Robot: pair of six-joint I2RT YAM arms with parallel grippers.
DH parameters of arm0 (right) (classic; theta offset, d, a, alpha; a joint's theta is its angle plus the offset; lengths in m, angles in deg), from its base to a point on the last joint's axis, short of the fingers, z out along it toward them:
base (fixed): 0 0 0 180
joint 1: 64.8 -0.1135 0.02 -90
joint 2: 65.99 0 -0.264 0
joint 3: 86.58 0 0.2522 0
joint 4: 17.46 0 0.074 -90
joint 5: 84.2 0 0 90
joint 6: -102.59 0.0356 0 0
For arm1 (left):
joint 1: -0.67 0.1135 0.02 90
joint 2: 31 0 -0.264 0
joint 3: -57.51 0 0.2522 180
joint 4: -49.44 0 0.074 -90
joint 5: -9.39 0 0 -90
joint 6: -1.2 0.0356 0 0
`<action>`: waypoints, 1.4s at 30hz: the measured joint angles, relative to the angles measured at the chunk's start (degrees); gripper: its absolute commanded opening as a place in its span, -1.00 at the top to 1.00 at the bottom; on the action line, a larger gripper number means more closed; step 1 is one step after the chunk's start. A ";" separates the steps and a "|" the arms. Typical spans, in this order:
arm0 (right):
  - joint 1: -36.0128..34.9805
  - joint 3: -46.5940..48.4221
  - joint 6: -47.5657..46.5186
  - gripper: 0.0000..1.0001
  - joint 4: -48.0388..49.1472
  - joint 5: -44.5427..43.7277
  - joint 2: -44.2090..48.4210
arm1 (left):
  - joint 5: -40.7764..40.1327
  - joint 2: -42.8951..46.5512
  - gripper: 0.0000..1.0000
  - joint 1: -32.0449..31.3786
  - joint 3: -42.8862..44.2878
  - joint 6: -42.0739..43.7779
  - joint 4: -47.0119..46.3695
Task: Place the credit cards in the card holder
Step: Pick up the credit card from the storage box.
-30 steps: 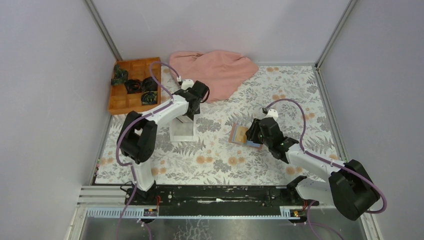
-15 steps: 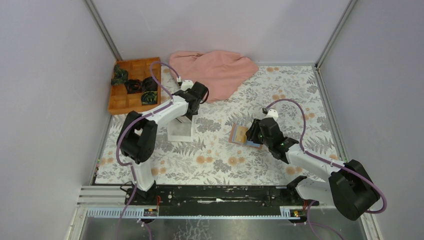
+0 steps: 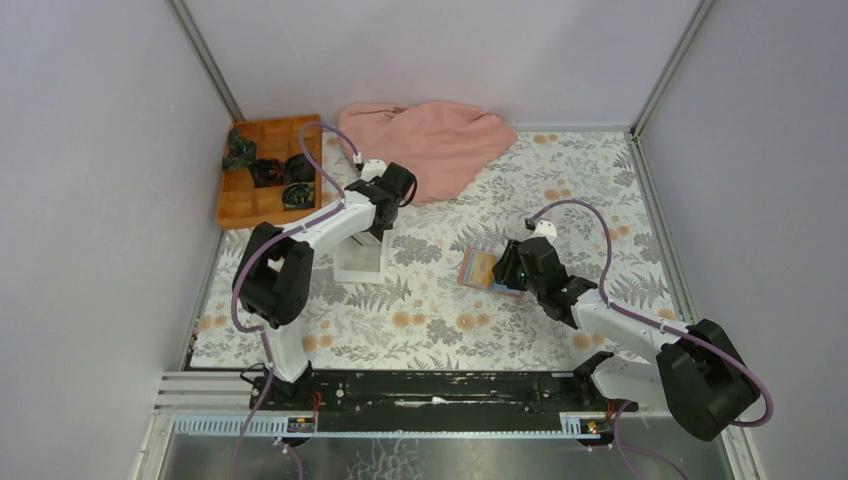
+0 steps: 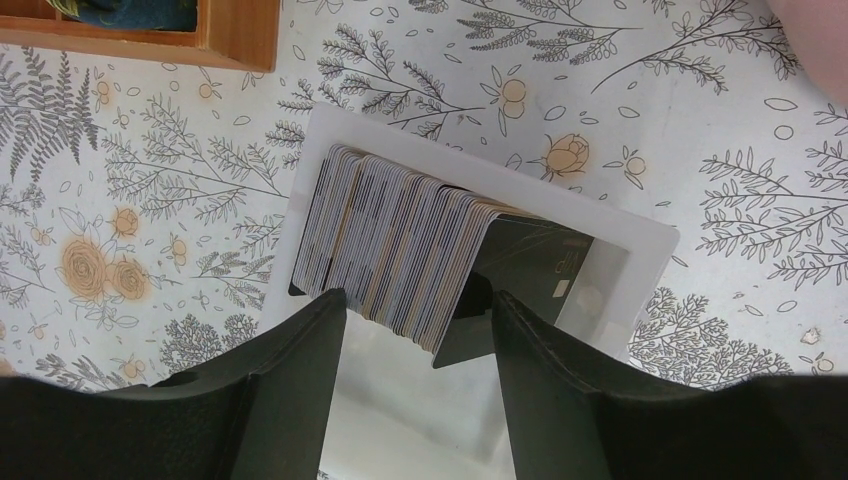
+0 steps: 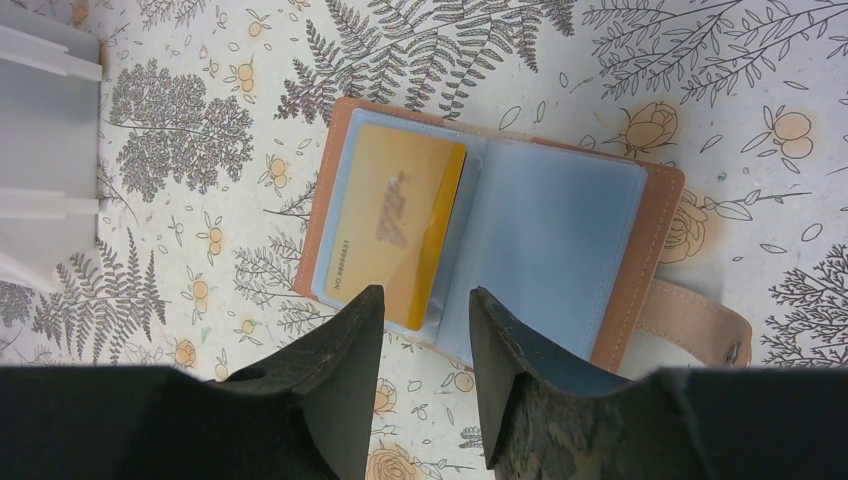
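Leftward by a little, the left gripper (image 4: pixel 417 305) has shifted over the last second, and the shallow white plastic tray (image 4: pixel 640 250) beneath it seems to have slid with it; the right gripper (image 5: pixel 425 300) has barely stirred. The left gripper's two black fingers (image 4: pixel 300 370) are spread wide and hold nothing. Just ahead of them and partly between them, a row of thin plastic credit cards (image 4: pixel 390 240) stands on edge in the tray. A dark grey card (image 4: pixel 530 270) leans at the end of the row, just beyond the right-hand finger. Whether either finger touches the cards cannot be told. Off beyond the left-hand finger lies a corner of the orange wooden compartment box (image 4: pixel 235 30).

The right gripper is likewise parted and empty. Directly ahead of its fingertips, the reddish-brown leather card holder (image 5: pixel 665 230) lies unfolded flat on the floral tablecloth (image 5: pixel 600 60), its clear sleeves facing up. A gold-yellow card (image 5: pixel 400 225) sits in the sleeve ahead of the left-hand finger.
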 measured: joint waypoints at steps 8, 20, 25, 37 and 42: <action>0.00 -0.07 0.00 0.11 0.22 -0.35 0.00 | 0.11 0.33 -0.16 0.00 -0.02 0.57 0.00; 0.00 -0.28 0.00 0.11 0.26 -0.83 0.00 | 0.13 1.20 -0.03 0.07 -0.02 1.68 0.02; 0.00 -0.28 0.00 0.11 0.26 -0.85 0.00 | 0.11 1.86 0.05 0.22 -0.02 1.99 0.02; -0.02 -0.28 0.00 0.11 0.31 -0.90 0.00 | 0.52 2.08 0.49 0.26 -0.02 3.10 -0.46; 0.00 -0.28 0.02 0.11 0.39 -0.90 0.00 | 1.40 2.16 0.68 0.26 -0.02 3.48 -0.72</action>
